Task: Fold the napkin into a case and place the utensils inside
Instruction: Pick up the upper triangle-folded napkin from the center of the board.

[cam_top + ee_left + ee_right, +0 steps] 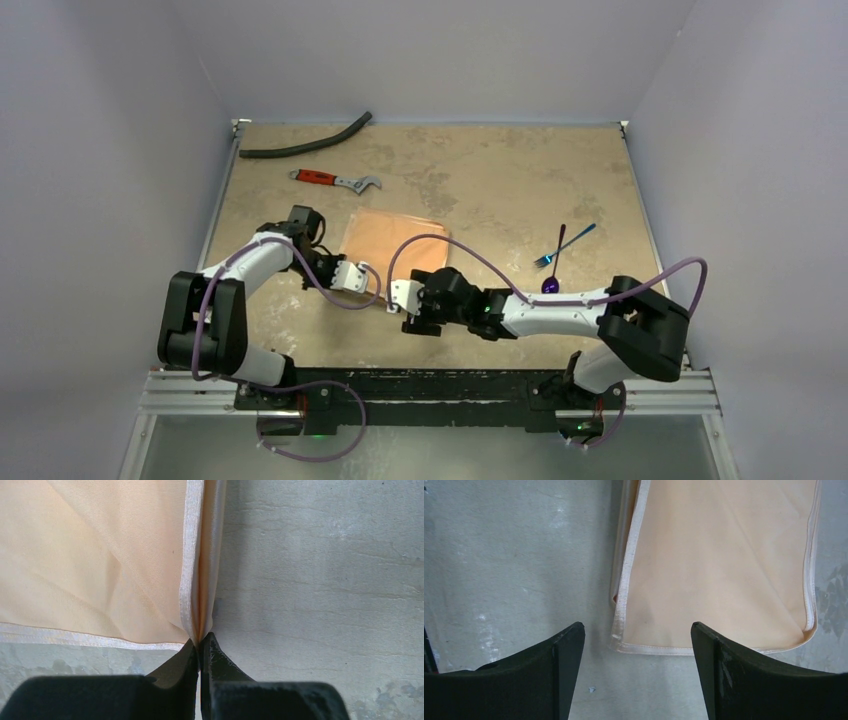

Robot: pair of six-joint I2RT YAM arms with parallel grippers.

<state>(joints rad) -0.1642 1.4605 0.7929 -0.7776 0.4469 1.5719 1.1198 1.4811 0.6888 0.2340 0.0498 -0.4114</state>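
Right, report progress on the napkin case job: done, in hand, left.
Done: the napkin lies doubled over, two layers showing at its edge, though not yet a narrow case. In hand: the left claw pinches its corner; the right claw hangs open over the near hem. Left: more folding, then the fork and spoon, both lying apart from it.

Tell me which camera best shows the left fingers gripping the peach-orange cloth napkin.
The left wrist view: the left fingers are shut on the peach-orange cloth napkin's corner, close up. The top external view shows most of the napkin but the pinch is tiny. The right wrist view shows napkin edge, no grip.
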